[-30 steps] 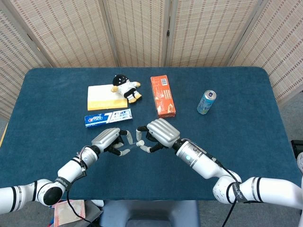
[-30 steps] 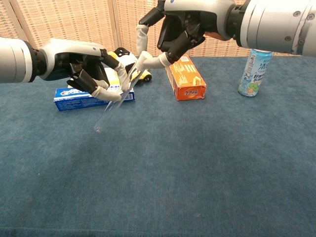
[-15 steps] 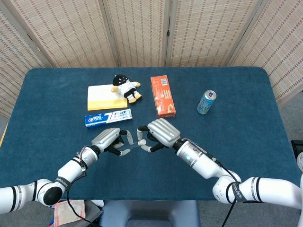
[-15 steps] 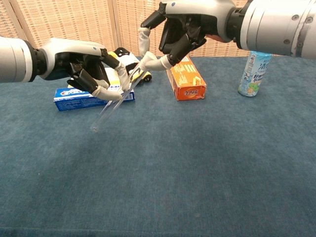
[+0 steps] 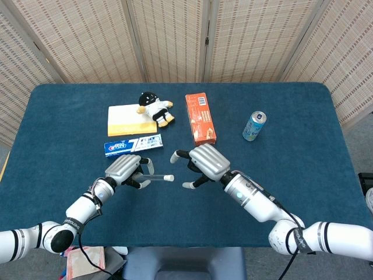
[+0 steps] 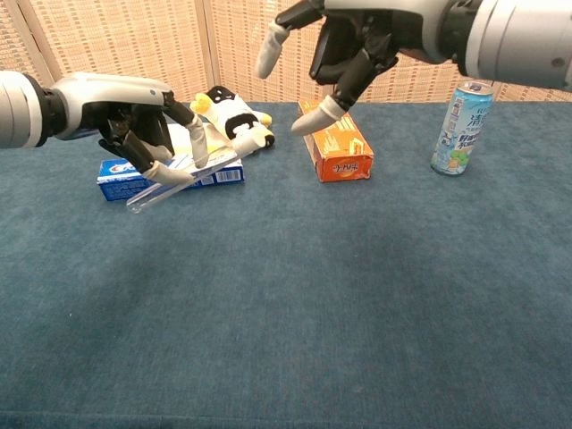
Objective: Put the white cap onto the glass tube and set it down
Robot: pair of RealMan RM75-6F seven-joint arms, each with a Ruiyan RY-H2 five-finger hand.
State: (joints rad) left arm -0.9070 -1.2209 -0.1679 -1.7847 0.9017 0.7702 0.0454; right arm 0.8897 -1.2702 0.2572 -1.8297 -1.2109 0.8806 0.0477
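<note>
While the left hand (image 5: 123, 169) grips the glass tube (image 5: 152, 176) in curled fingers (image 6: 163, 172), the tube is tilted above the desk (image 5: 303, 175), its capped end pointing toward three o'clock in the head view. The white cap (image 5: 168, 178) sits on that end of the tube, clear of both hands. In the chest view the tube (image 6: 174, 178) slants slightly, its bare end lower and toward the camera, in front of the toothpaste box (image 6: 116, 174).

The right hand (image 5: 207, 164) hangs above the desk just at three o'clock of the cap, apart from it, fingers (image 6: 317, 117) spread and holding nothing. In the chest view this hand (image 6: 357, 45) is raised well above the surface.

Elsewhere on the desk: a toothpaste box (image 5: 133, 145) at twelve o'clock of the left hand, a yellow-and-white flat box (image 5: 129, 119) beyond it, a small plush figure (image 5: 154, 108) resting against that box, an orange carton (image 5: 200, 118) at twelve o'clock of the right hand, and an upright drink can (image 5: 254, 126) toward two o'clock of it
</note>
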